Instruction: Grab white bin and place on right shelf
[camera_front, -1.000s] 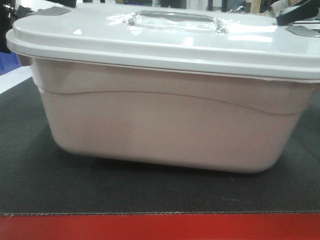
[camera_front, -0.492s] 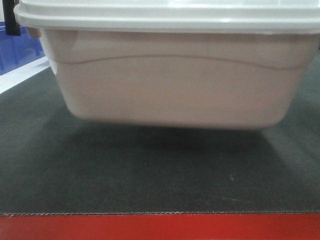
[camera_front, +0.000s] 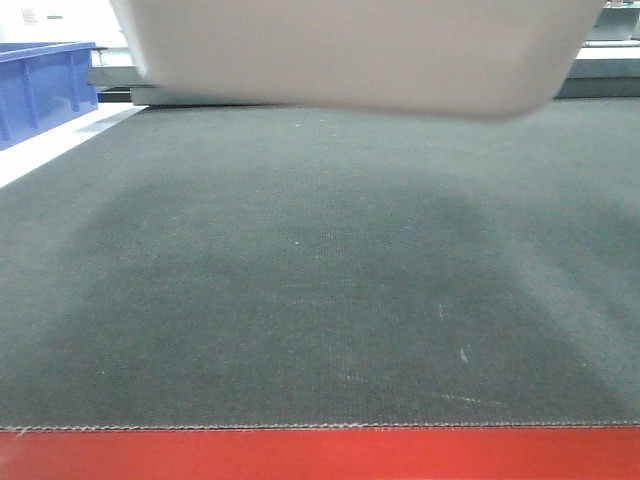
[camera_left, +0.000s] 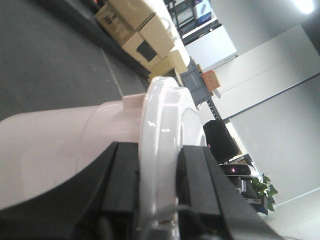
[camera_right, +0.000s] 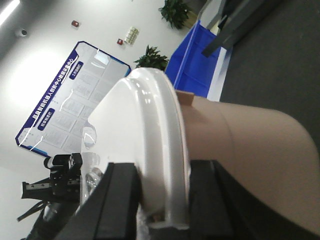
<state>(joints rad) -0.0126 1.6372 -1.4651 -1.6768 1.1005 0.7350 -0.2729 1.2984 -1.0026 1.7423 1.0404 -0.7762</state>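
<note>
- Blue crate (camera_front: 45, 85) sits at far left, off the edge of the dark table mat (camera_front: 320, 300).
- White bin (camera_front: 350, 55) hangs clear above the mat, base down and level; its long axis runs left–right across the front view.
- Left gripper (camera_left: 157, 187): jaws narrow, clenched on the bin's lid rim (camera_left: 160, 125).
- Right gripper (camera_right: 160, 197): jaws narrow, likewise clenched on the lid rim.

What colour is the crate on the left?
Blue: the ribbed plastic crate shows best in the front-facing view.
</note>
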